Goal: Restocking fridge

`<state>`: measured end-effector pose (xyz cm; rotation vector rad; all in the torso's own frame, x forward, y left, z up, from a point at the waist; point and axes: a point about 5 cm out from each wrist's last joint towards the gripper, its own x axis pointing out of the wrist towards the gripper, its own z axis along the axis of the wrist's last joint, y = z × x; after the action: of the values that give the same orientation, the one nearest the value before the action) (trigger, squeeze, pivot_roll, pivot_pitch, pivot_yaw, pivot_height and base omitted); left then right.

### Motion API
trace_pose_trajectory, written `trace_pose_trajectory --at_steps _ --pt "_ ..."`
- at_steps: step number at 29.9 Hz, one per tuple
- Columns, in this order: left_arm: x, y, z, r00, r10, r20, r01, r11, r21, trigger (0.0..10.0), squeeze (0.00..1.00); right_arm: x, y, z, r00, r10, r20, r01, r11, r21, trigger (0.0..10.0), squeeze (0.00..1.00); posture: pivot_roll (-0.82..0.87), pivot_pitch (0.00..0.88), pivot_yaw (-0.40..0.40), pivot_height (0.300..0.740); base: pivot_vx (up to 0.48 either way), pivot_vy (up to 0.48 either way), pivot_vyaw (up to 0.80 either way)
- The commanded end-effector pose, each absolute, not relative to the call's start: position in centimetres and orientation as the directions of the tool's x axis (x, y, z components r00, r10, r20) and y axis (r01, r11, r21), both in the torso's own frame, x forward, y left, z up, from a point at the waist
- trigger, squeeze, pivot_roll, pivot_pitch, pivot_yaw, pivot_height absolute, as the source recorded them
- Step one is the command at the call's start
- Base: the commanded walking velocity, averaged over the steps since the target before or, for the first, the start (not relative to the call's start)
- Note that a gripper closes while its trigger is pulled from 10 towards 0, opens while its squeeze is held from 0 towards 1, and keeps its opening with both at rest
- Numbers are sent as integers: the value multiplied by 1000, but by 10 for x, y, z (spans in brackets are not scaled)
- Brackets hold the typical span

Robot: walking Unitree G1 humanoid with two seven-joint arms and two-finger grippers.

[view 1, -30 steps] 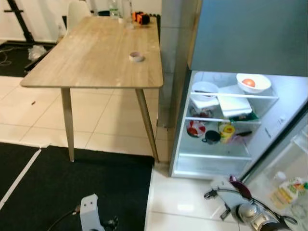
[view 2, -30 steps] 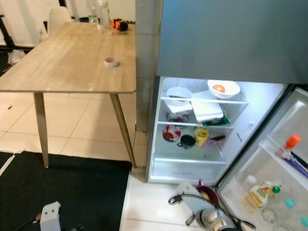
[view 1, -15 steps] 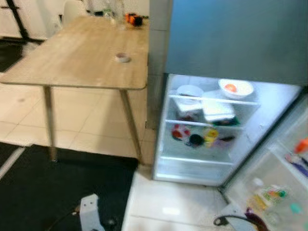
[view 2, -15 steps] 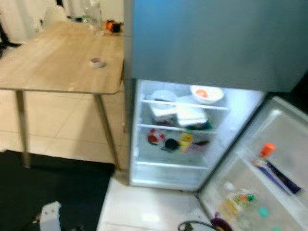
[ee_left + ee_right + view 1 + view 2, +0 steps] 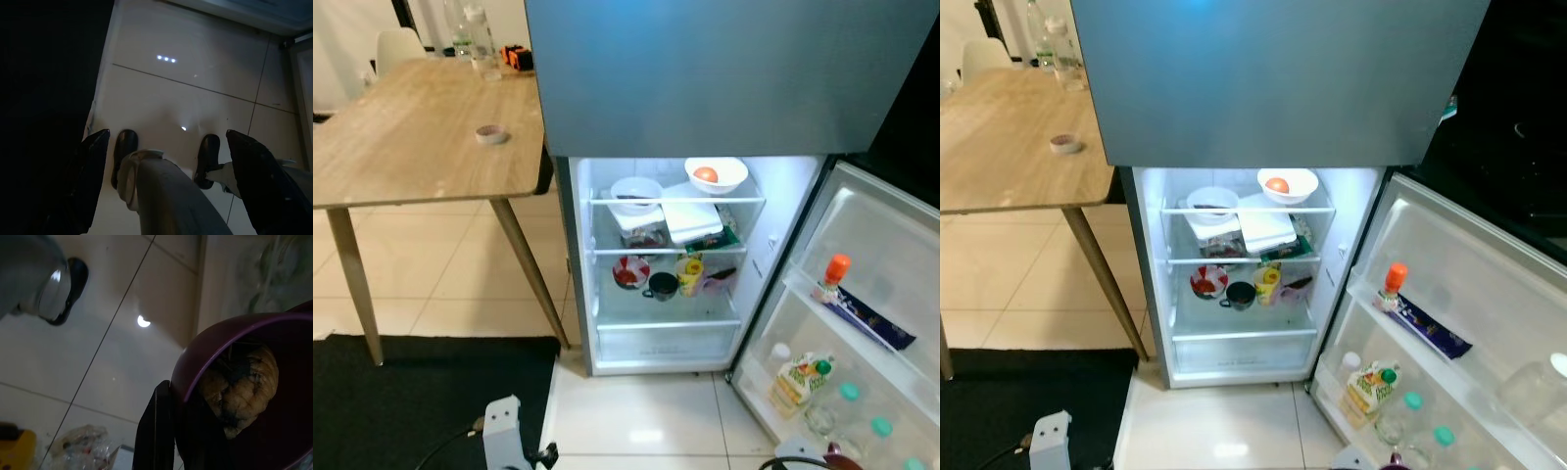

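Fridge [image 5: 1244, 274] open before me, door [image 5: 1449, 323] swung wide at my right, glossy tile [image 5: 1224, 431] free in front. Wooden table [image 5: 401, 137] edge close on left, black mat [image 5: 421, 392] below it.

Right gripper [image 5: 168, 431] pinches rim of purple bowl [image 5: 244, 396], round, smooth; lumpy brown food [image 5: 242, 387] inside. I hold it low near door.

Left gripper [image 5: 166, 181] hangs over tile, fingers [image 5: 90, 171] spread wide, nothing held.

White bowls, cups crowd lit shelves [image 5: 1249, 257].

A home kitchen: stocked open fridge [image 5: 656, 274], wooden dining table [image 5: 401, 137]
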<state>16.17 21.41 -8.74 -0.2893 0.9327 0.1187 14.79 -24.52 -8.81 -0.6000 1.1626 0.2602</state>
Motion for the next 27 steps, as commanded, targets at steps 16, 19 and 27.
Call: trace_pose_trajectory --at_steps 16,19,27 --pt "155 214 -90 578 -32 -816 -214 958 -189 10000 0 146 -238 -90 394 -77 -916 -538 789 -298 10000 0 -6 0 -65 740 180 0 0" --pt "156 214 -90 578 -35 -815 -208 960 -189 10000 0 142 -239 -92 382 -79 -921 -542 787 -293 10000 0 -8 0 -63 740 282 0 0" --pt "161 213 -88 588 -44 -808 -194 962 -193 10000 0 138 -238 -93 370 -76 -926 -543 791 -282 10000 0 -12 0 -59 740 286 0 0"
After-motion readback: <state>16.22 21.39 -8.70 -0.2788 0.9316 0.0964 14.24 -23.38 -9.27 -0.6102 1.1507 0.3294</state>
